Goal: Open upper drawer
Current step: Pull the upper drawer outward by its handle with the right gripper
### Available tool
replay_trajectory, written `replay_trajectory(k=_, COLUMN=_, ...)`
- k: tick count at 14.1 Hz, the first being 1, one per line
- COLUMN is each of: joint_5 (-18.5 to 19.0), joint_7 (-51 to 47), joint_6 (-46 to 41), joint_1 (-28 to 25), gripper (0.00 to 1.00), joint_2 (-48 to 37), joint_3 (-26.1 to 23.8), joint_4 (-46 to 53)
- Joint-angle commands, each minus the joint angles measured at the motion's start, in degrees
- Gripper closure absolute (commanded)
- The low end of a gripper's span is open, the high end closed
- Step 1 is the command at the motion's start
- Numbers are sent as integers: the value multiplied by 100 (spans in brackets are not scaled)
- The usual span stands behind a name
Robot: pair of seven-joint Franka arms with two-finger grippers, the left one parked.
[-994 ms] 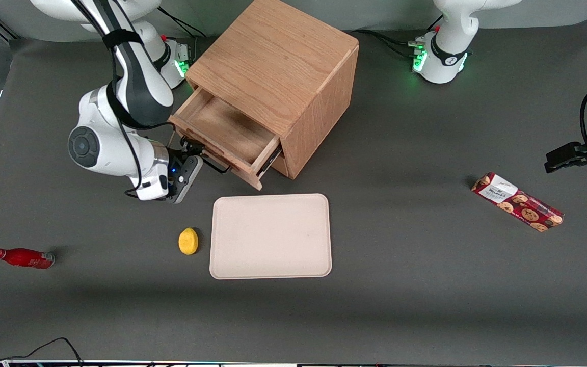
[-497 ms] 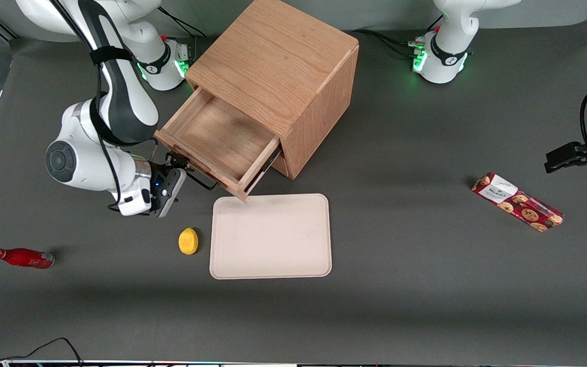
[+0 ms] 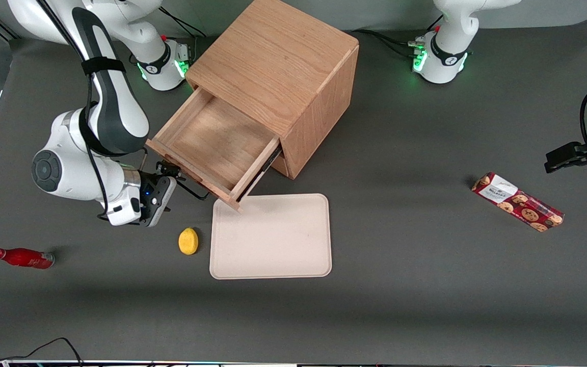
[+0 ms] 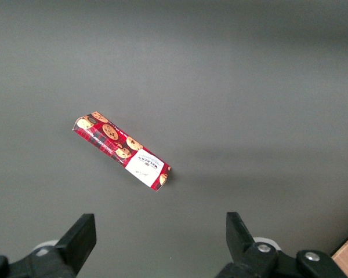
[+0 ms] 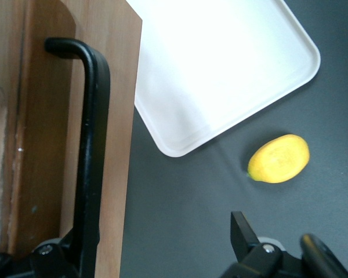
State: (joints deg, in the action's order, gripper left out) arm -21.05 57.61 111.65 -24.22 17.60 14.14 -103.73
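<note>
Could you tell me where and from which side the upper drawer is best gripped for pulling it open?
Grip the upper drawer by its thin black bar handle, coming at the drawer's front. The bar stands off the wooden face, leaving a gap for one finger. The gripper is at the handle, in front of the drawer, its jaws apparently open around the bar.

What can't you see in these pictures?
- Lower drawer: front view, hidden under the pulled-out upper drawer.
- Writing on the red bottle and the cookie box: front view, too small.
- Gripper at the drawer's black handle: right wrist view, one finger is cut off by the edge.
</note>
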Motion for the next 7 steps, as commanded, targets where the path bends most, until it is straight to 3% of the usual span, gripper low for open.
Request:
replay_trajectory(k=1, joint_5=-75, joint_7=338, joint_6=-38, joint_1=111, gripper=0, joint_2=226, joint_3=45, joint_4=318)
replay_trajectory(k=7, joint_5=-66, joint_7=496, joint_6=-64, joint_1=295, gripper=0, joint_2=401, joint_3=36, joint_4=581)
